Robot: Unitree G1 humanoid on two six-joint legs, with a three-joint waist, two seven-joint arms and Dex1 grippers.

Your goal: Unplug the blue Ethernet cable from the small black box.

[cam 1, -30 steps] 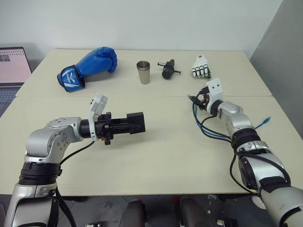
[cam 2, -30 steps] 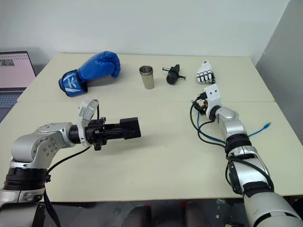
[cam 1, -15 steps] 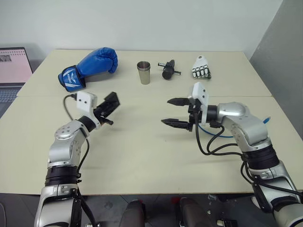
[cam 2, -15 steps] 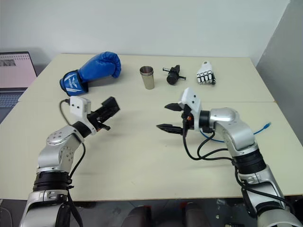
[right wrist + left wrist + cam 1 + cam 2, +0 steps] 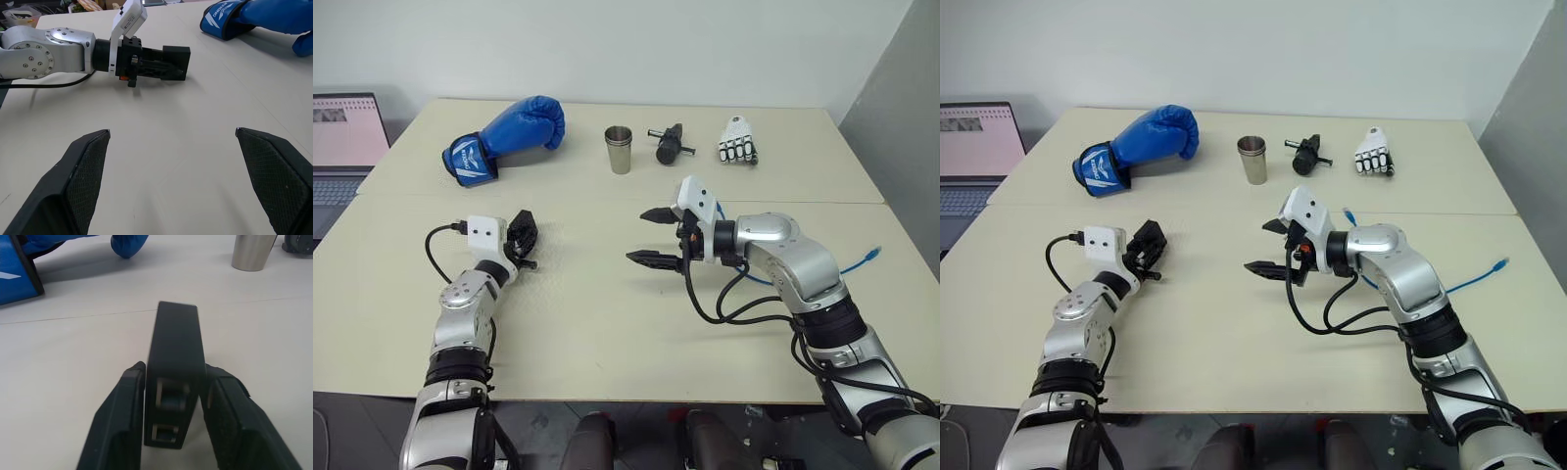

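Beyond both arms: glove (image 5: pixel 509 135), cup (image 5: pixel 620 149).

The small black box (image 5: pixel 175 362) sits between the left claw's (image 5: pixel 522 238) fingers (image 5: pixel 120 426), above the table (image 5: pixel 607 323).

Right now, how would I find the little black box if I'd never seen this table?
Start at the big blue boxing glove at the back of the table, then come toward the robot's left arm. The small black box stands on edge between the two fingers of the left pincer. Unlike the round black tool beside the metal cup, it is flat and squarish, with ports on one edge.
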